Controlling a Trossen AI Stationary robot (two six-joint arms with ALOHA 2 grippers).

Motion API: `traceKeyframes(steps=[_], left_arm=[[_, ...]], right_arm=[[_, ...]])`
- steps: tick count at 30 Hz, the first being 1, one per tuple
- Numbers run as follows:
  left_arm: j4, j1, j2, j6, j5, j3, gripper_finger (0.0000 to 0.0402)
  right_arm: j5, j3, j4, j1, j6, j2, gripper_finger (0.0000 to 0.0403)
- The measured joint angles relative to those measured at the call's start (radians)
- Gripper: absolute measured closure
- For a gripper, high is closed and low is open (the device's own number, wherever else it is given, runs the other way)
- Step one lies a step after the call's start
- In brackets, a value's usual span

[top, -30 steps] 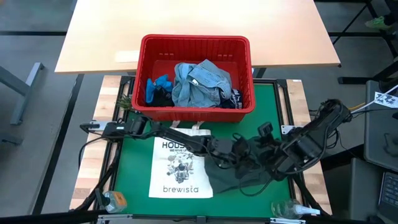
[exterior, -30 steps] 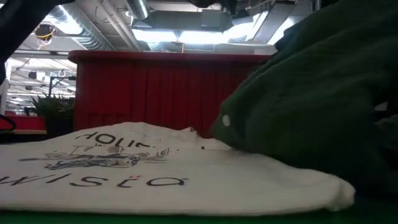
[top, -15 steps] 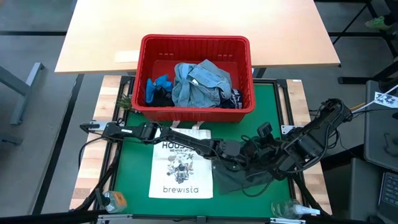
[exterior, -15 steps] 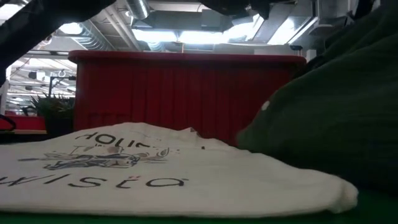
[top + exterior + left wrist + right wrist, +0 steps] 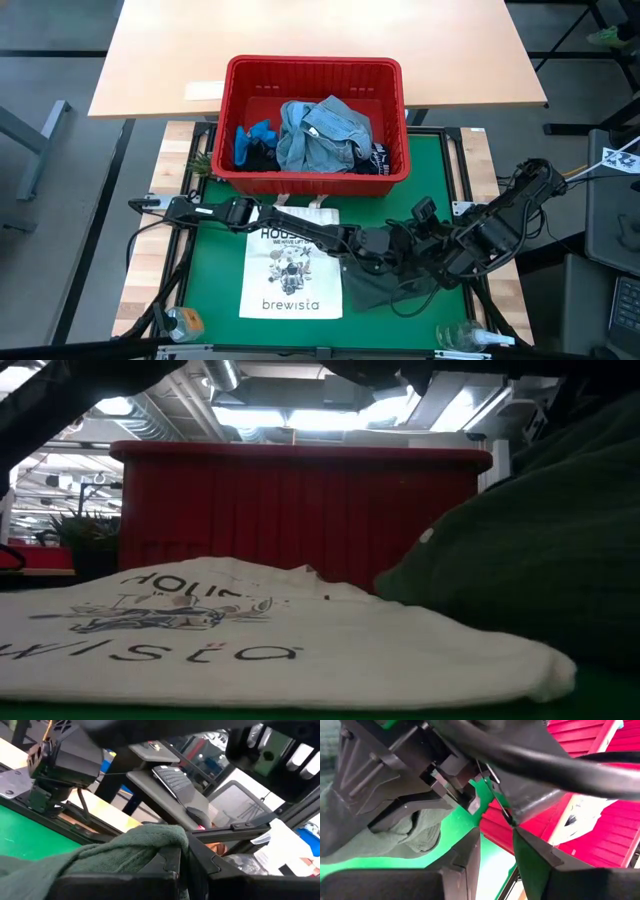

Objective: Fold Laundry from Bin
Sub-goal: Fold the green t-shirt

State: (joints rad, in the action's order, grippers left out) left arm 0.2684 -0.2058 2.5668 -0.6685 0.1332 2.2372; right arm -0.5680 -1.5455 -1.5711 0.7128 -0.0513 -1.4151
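Green garment (image 5: 385, 285) lies crumpled on the mat (image 5: 215, 270), right of centre, its right side under the arms; no clear long axis, it bunches up toward the grippers. In the low view it rises as a dark mound (image 5: 530, 560) at the right edge of the tote (image 5: 250, 640).

Left gripper (image 5: 385, 243) reaches across the tote to the garment, clenched on a fold of green cloth (image 5: 150, 840). Right gripper (image 5: 420, 240) sits just beside it, nearly touching; fingers (image 5: 465, 855) part open, can't tell if they hold anything.

Versus a second ago: left arm has stretched further right, and the garment edge has pulled back off the tote, uncovering more of it.

Bin (image 5: 318, 68) stands behind the mat, holding the denim shirt (image 5: 325, 135), a blue piece (image 5: 255, 135) and a navy one (image 5: 375, 160). Tote (image 5: 290, 270) lies flat left of the garment. The crossed arms hide much of the cloth from above.
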Motion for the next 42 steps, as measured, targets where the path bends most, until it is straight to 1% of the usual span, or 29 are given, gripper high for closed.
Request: traceKeyframes(steps=[3, 7, 17, 20, 22, 26, 29, 37, 42], left_arm=[[0.002, -0.005, 0.0, 0.011, 0.031, 0.0, 0.039], [0.005, -0.008, 0.0, 0.05, 0.042, 0.0, 0.0367], [0.017, -0.011, 0.0, 0.078, 0.042, 0.0, 0.0265], [0.016, -0.011, 0.0, 0.082, 0.042, 0.0, 0.0242], [0.016, -0.011, -0.001, 0.111, 0.042, 0.0, 0.0233], [0.016, -0.01, -0.002, 0.188, 0.042, -0.001, 0.023], [0.008, -0.01, -0.002, 0.229, 0.046, -0.001, 0.0235], [-0.096, -0.011, -0.017, 0.378, 0.013, -0.002, 0.0253], [-0.124, -0.013, -0.03, 0.393, 0.005, -0.002, 0.0259]], right_arm=[[0.001, 0.0, 0.0, 0.0, 0.0, 0.0, 0.0288], [0.001, 0.0, 0.0, 0.0, 0.0, 0.0, 0.0288], [0.003, 0.0, 0.0, 0.0, -0.006, 0.0, 0.0288], [0.003, 0.0, 0.0, 0.0, -0.006, 0.0, 0.0288], [0.004, 0.0, 0.0, 0.0, -0.006, 0.0, 0.0288], [0.026, 0.0, 0.0, 0.0, -0.006, 0.0, 0.0288], [0.047, 0.0, 0.0, 0.0, -0.006, 0.0, 0.0288], [0.12, 0.0, 0.0, 0.0, -0.006, 0.0, 0.0288], [0.136, 0.0, 0.0, 0.0, -0.006, -0.001, 0.0288]])
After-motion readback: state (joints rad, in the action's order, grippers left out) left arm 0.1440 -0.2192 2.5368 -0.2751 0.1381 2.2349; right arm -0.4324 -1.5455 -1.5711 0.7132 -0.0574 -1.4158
